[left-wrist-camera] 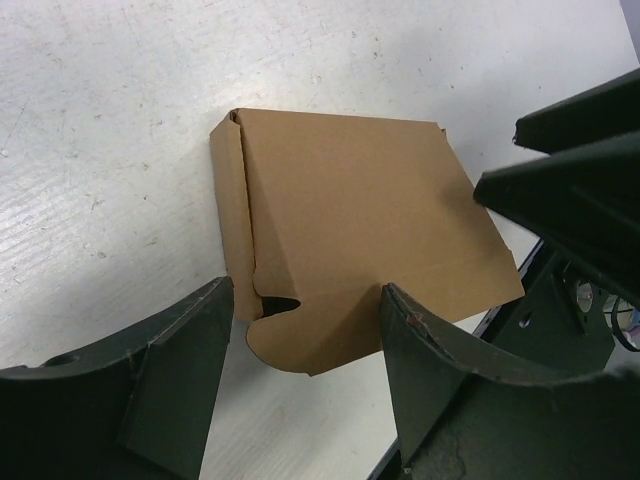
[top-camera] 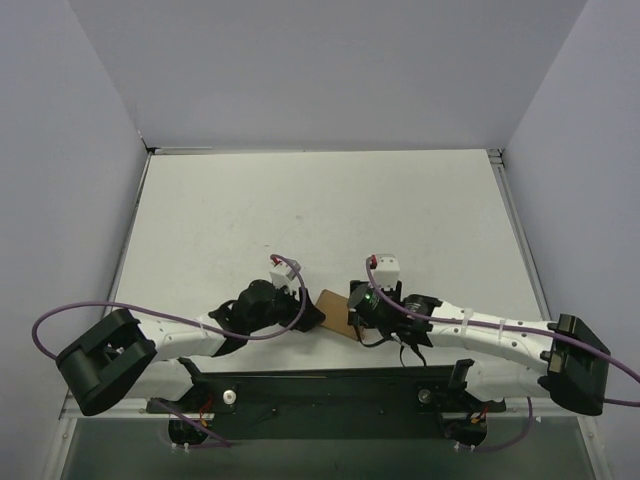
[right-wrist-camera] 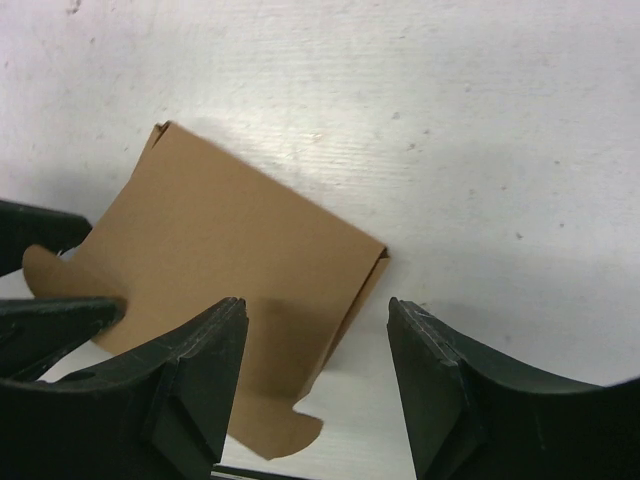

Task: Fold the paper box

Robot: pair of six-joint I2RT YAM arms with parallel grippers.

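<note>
The paper box (top-camera: 338, 312) lies flat on the white table (top-camera: 300, 200), right between the two grippers. It is brown, with one thin side flap (left-wrist-camera: 236, 210) folded up and a round tab (left-wrist-camera: 285, 345) sticking out.

The left gripper (left-wrist-camera: 307, 295) is partly open and holds nothing. The near edge of the box and its round tab sit in the gap between its two fingers (left-wrist-camera: 180, 370).

The right gripper (right-wrist-camera: 315, 310) is partly open too, with nothing in it. One corner of the box lies just in front of it, partly under its left finger (right-wrist-camera: 200, 380). The tips of both grippers are close together at the box.
</note>
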